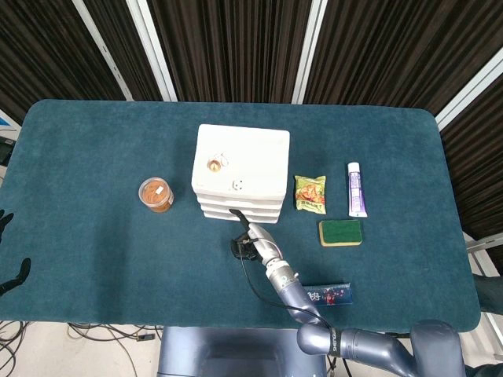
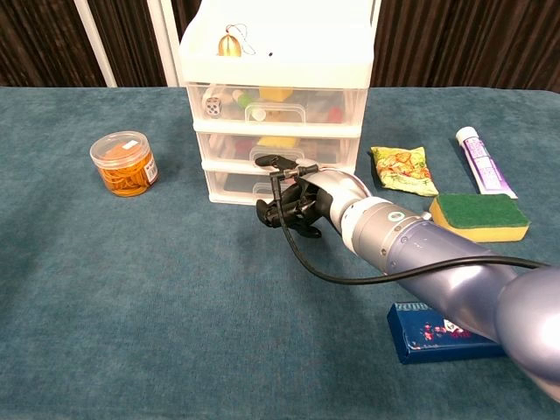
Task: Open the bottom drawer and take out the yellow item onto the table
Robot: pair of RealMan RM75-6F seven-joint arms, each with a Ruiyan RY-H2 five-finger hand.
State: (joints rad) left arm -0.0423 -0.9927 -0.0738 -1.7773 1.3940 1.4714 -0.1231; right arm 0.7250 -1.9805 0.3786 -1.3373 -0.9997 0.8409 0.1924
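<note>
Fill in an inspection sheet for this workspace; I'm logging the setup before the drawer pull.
Surface: teal table.
Job's things: drawer unit; bottom drawer closed; yellow item not discernible.
Clutter: orange jar, snack packet, tube, sponge, blue box.
Robot hands: right robot hand at the drawer fronts; left robot hand at table edge.
Cables: black cable on right arm.
Surroundings: dark slatted wall.

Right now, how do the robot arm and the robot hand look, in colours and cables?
The right robot hand has thin black fingers on a silver shell. The right arm is glossy blue-grey metal with a white wrist ring bearing a green mark. A black cable loops beneath it.
</note>
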